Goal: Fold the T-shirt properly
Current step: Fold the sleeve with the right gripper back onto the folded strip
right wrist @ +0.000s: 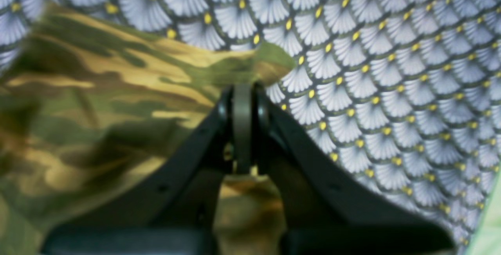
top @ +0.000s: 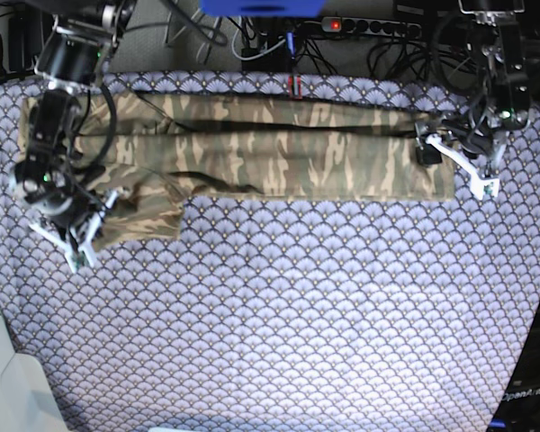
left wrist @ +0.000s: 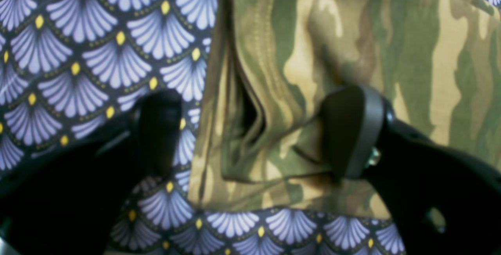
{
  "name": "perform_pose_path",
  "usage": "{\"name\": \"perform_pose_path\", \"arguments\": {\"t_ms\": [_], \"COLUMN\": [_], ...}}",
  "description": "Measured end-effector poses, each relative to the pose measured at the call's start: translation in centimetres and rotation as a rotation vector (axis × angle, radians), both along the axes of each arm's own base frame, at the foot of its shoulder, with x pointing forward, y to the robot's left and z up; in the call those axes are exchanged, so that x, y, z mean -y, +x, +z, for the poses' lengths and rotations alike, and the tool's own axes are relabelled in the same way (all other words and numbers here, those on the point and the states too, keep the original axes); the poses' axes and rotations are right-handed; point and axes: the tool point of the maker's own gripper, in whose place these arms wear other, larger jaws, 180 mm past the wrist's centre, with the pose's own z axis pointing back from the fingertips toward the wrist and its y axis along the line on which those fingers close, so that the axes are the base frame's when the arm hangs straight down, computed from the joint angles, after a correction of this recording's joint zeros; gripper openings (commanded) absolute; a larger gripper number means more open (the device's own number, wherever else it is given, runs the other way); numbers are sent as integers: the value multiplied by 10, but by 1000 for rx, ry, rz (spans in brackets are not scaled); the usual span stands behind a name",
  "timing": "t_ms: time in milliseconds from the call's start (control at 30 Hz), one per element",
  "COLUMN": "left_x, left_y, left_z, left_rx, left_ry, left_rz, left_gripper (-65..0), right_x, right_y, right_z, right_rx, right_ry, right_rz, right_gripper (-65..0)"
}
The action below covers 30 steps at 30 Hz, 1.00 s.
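**Inspector:** You are working a camouflage T-shirt (top: 252, 153) that is lying as a long band across the far side of the purple scallop-patterned tablecloth (top: 279, 306), running from about 9 o'clock to 3 o'clock in the base view, with a sleeve flap hanging down at the 9 o'clock end.

**Operator:** And the arms?

**Inspector:** Your right gripper (right wrist: 242, 90) is sitting with its jaws pressed together, pinching the corner of that flap. I judge you are holding it there to carry the sleeve over the body. Your left gripper (left wrist: 258, 130) is standing fully spread at the 3 o'clock end, one finger (left wrist: 352, 130) hovering over the hem, the other finger (left wrist: 160, 130) out over the bare tablecloth; it is gripping nothing. It looks to be straddling the edge ready to close.

**Operator:** Any markings?

**Inspector:** Only "OpenArm" printed on the frame (top: 522, 396) at 5 o'clock. No label is showing on the shirt.
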Motion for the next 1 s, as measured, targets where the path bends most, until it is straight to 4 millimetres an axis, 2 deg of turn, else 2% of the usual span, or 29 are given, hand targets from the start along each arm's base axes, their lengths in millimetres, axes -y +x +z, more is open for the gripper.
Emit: {"name": "perform_pose_path", "arguments": {"t_ms": [133,233,333,500,767,1000], "left_x": [0,-2,-3,-3,-3,-8], "left_y": [0,-1,0,0,0,-1], "left_z": [0,-1,0,0,0,0], "left_rx": [-1,-5,-4,-1,-4,-14], "left_ry": [0,4,3,4,5,20], "left_rz": [-2,-2,-2,-1,-2,-8], "left_gripper": [-92,-92,-92,-92,-92,-92], "right_x": [-12,-28,-25,-23,13,32], "right_y": [-28,-39,-52,-70,-93,-105], "right_z": [3,25,43,52,58,67], "right_rx": [-4,73,101,90,76,84], "right_ry": [-39,23,6,31,59,96], "right_rz": [47,81,115,164,100,68], "right_gripper": [-650,-650,-650,-650,-650,-650]}}
